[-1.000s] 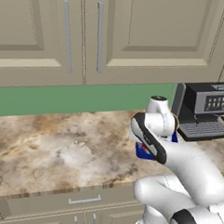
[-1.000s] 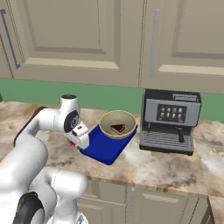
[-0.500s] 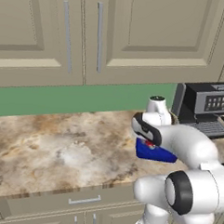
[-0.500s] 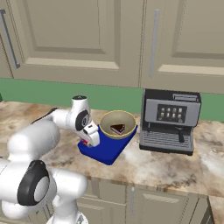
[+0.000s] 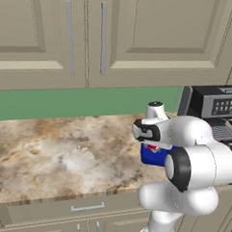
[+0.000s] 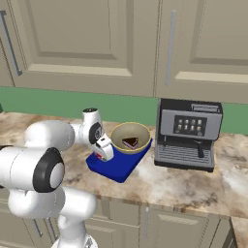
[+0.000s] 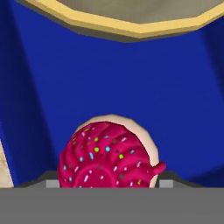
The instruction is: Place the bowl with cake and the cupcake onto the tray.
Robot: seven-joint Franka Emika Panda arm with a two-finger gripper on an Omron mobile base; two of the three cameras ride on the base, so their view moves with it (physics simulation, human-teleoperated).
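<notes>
The red-magenta cupcake (image 7: 107, 157) with sprinkles and a pale base sits between my fingertips, just above the deep blue tray (image 7: 109, 78). My gripper (image 7: 107, 183) is shut on the cupcake. From the right base view, the gripper (image 6: 104, 150) hangs over the left part of the tray (image 6: 121, 167). The olive-tan bowl (image 6: 130, 137) with a dark cake wedge rests on the tray's far right part, close beside the gripper. Its rim (image 7: 118, 24) runs along the top of the hand view. In the left base view the gripper (image 5: 152, 144) is over the tray (image 5: 154, 157), partly behind my arm.
A black and grey coffee machine (image 6: 188, 134) stands right of the tray on the marbled counter (image 6: 174, 186). Cabinet doors hang above a green backsplash. The counter (image 5: 53, 158) stretches bare to the left of the tray.
The gripper has carried the cupcake a little rightward, farther over the tray toward the bowl. My elbow has swung forward. Bowl and tray have not moved.
</notes>
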